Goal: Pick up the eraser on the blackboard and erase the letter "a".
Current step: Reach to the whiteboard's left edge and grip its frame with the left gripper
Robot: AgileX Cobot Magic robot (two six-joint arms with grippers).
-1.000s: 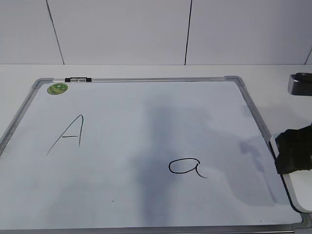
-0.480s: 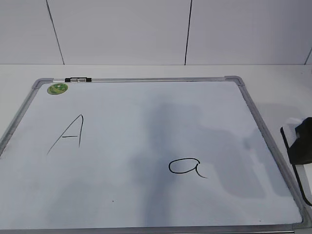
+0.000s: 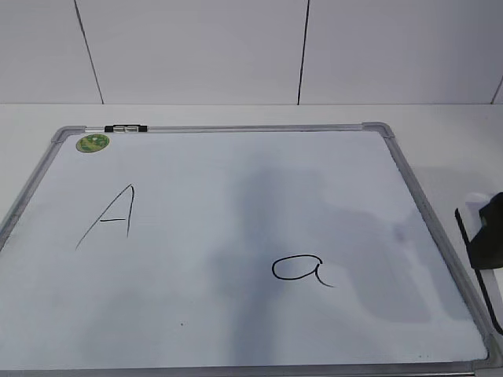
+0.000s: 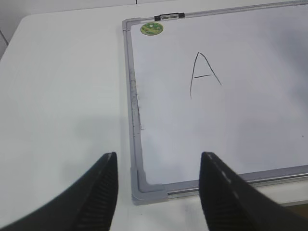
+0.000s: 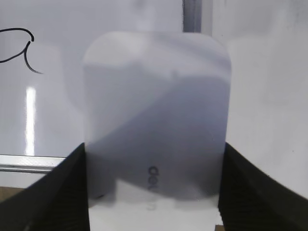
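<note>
Our right gripper (image 5: 154, 192) pinched the eraser (image 5: 156, 115) between its fingers, over the board's (image 3: 236, 188) right edge. Our left gripper (image 4: 156, 192) was spread wide, holding nothing. We had picked up; the "a" (image 3: 299, 269) was not yet wiped.

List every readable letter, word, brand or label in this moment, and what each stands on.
"A", black marker, on the blackboard, left part.
"a", cursive marker, on the blackboard, lower right of middle.
"deli", grey print on the eraser, held in the right gripper; blurred, partly readable.
Green sticker: print too small to read.
</note>
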